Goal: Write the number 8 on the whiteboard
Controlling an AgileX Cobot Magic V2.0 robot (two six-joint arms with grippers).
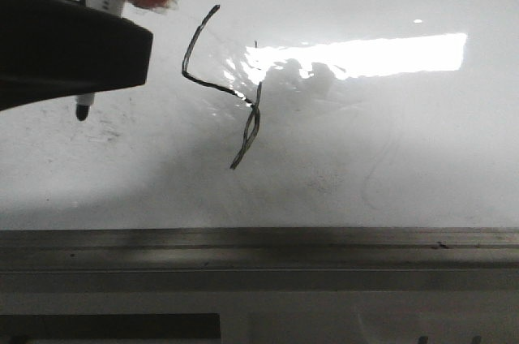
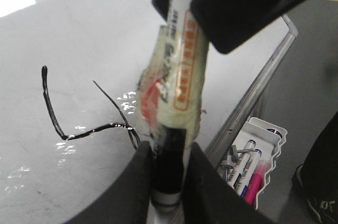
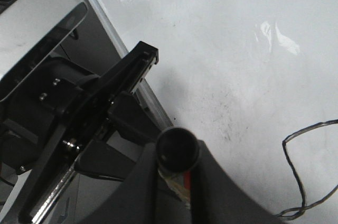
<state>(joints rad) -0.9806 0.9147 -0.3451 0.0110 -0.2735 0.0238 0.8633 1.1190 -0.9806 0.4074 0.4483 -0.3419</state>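
Marker [image 1: 104,3] clamped in my left gripper [image 2: 168,179], tip lifted off the whiteboard [image 1: 389,149]. The number 4 [image 1: 227,88] sits off to the tip's right, long axis running up-down, top unclosed. Right gripper [image 3: 177,182] seems pinched on the same marker's cap end.

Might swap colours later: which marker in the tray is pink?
The pink marker, the one in the tray farthest from the whiteboard; the two white markers beside it have dark caps.
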